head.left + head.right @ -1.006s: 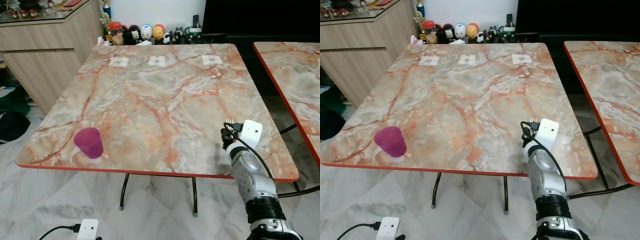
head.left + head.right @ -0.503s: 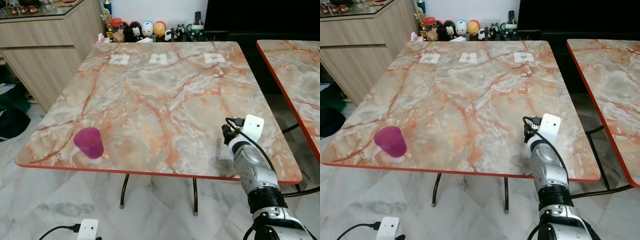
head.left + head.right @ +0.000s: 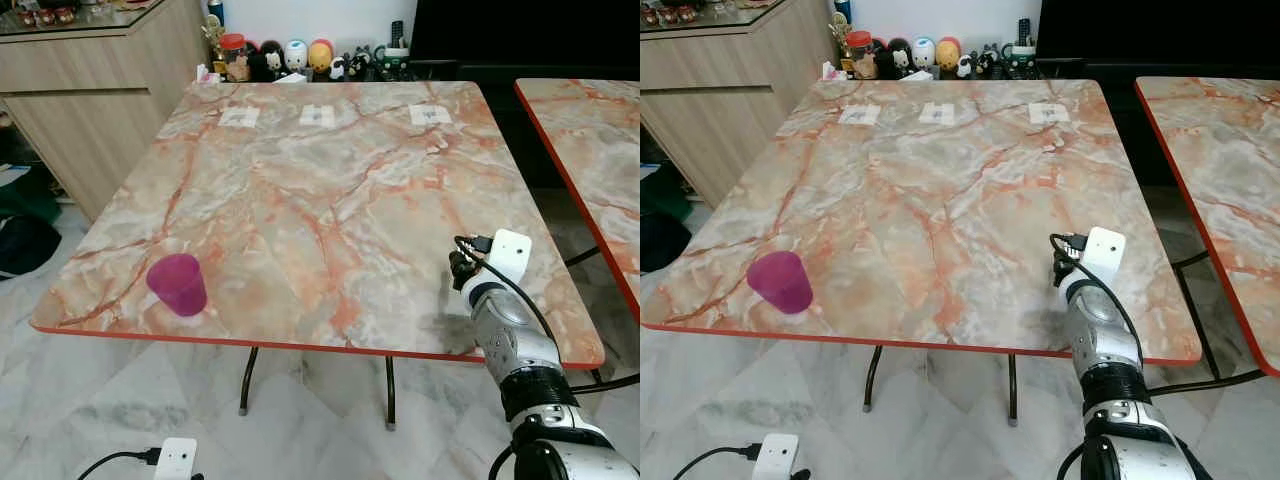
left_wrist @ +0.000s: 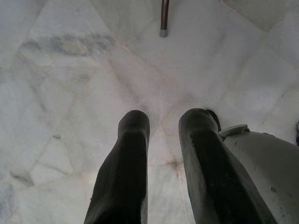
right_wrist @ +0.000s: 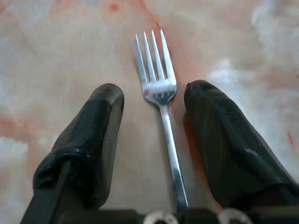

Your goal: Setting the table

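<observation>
A silver fork (image 5: 161, 100) lies flat on the marble table (image 3: 320, 180), tines pointing away from the wrist. My right gripper (image 5: 154, 95) is open, one black finger (image 5: 96, 126) on each side of the fork and neither touching it. In the eye views that gripper (image 3: 458, 272) is low over the table's front right part. A pink cup (image 3: 178, 284) stands upright near the front left corner, far from it. My left gripper (image 4: 161, 121) hangs idle over the floor, its fingers slightly apart and holding nothing.
Three small paper labels (image 3: 317, 116) lie along the table's far side, with figurines and jars (image 3: 300, 58) behind them. A second marble table (image 3: 590, 140) stands to the right and a wooden cabinet (image 3: 90, 90) to the left. A table leg (image 4: 163, 18) stands on the tiled floor.
The right wrist has sunk slightly and shifted a little right over the table. Fork tines that poked up beside the wrist a second ago now only partly show there. The cup has not moved.
</observation>
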### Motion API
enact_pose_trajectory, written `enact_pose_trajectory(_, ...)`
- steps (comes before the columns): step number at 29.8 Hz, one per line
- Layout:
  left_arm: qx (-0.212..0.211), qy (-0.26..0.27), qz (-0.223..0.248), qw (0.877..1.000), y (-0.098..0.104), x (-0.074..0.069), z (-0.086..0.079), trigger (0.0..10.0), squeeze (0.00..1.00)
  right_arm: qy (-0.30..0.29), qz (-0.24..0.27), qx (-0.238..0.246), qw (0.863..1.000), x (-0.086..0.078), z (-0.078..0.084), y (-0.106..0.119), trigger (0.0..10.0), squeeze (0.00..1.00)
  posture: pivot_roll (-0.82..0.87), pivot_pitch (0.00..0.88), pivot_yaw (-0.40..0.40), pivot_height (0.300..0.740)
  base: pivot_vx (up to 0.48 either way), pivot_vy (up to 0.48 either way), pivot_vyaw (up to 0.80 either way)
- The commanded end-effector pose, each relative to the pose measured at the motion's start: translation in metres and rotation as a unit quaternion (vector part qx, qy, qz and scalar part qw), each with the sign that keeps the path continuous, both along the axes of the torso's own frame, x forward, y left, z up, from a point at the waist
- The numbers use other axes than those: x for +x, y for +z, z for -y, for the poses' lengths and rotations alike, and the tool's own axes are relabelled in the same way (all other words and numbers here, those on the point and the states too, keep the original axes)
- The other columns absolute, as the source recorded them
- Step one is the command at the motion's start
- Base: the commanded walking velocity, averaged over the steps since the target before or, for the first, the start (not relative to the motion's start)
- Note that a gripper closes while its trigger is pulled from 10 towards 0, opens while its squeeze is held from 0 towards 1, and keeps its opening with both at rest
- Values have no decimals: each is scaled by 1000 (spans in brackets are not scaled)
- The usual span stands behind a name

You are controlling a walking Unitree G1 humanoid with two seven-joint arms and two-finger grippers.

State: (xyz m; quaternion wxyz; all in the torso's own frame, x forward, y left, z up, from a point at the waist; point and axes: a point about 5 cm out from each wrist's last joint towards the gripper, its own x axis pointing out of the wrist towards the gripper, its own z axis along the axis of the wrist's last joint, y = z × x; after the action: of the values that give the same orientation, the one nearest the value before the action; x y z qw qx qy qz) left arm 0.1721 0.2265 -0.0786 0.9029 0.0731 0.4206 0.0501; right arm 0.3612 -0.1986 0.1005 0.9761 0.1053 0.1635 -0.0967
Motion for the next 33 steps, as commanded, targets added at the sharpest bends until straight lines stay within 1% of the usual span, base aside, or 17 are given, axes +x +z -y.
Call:
enact_pose_trajectory(1, 4, 8, -19, 1000, -3, -9, -6, 10000, 0, 3, -10, -2, 1000, -1, 0, -4, 10000, 0, -36, 80, 46, 740, 0, 0, 0)
enact_pose_trajectory(8, 2, 7, -19, 1000, -3, -8, -6, 10000, 0, 0, -22, 1, 1000, -2, 1, -11, 10000, 0, -37, 80, 48, 740, 0, 0, 0)
enact_pose_trajectory(9, 2, 7, -20, 1000, -3, -8, -6, 10000, 0, -2, -24, 2, 1000, -3, 2, -12, 2078, 0, -36, 80, 46, 740, 0, 0, 0)
enact_pose_trajectory(10, 2, 7, -20, 1000, -3, -8, -6, 10000, 0, -2, -24, 2, 1000, -3, 2, -12, 2078, 0, -36, 80, 46, 740, 0, 0, 0)
enact_pose_trajectory(11, 1, 7, -20, 1000, -3, -9, -6, 10000, 0, -3, -27, 3, 1000, -4, 2, -14, 0, 0, -34, 81, 47, 740, 0, 0, 0)
enact_pose_trajectory(17, 1, 7, -22, 1000, -4, -9, -6, 10000, 0, -4, -31, 4, 1000, -5, 2, -17, 0, 0, -36, 82, 47, 740, 0, 0, 0)
enact_pose_trajectory(25, -1, 6, -24, 1000, -4, -10, -5, 10000, 0, 7, -27, 6, 1000, -4, -2, -17, 0, 0, -36, 82, 47, 740, 0, 0, 0)
enact_pose_trajectory(29, -1, 6, -24, 1000, -4, -10, -5, 10000, 0, 17, -24, -6, 1000, -4, -4, -17, 0, 0, -35, 80, 46, 740, 0, 0, 0)
enact_pose_trajectory(33, -2, 6, -24, 1000, -4, -10, -5, 10000, 0, 22, -25, -6, 999, -4, -7, -17, 0, 0, -35, 79, 45, 740, 0, 0, 0)
